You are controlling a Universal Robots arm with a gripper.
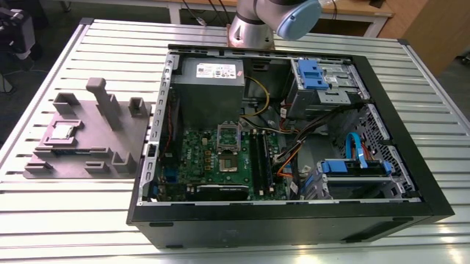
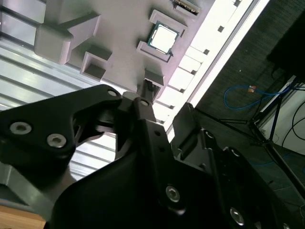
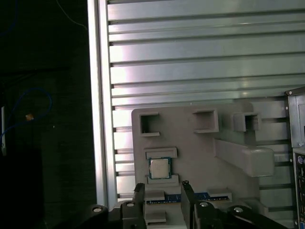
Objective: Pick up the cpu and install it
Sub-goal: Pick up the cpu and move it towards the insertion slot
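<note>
The cpu (image 1: pixel 63 131), a small square chip with a silvery top, lies flat in a recess of the grey holder block (image 1: pixel 103 144) on the exterior view's left, beside the open computer case (image 1: pixel 294 214). Both wrist views show the cpu (image 3: pixel 159 168) (image 2: pixel 164 38) from above. My gripper (image 3: pixel 162 191) hangs high above the block and the chip, open, with nothing between its two black fingers (image 3: pixel 139 192). The motherboard socket (image 1: pixel 229 163) sits inside the case with its metal cover plate raised.
The holder block has tall posts (image 1: pixel 99 91) and low brackets around the chip. A memory stick (image 3: pixel 205 196) lies in the block next to the cpu. Cables (image 1: pixel 294 148), blue drive cages (image 1: pixel 353 168) and a power supply (image 1: pixel 209 77) crowd the case. The slatted table's edge (image 3: pixel 97 119) runs nearby.
</note>
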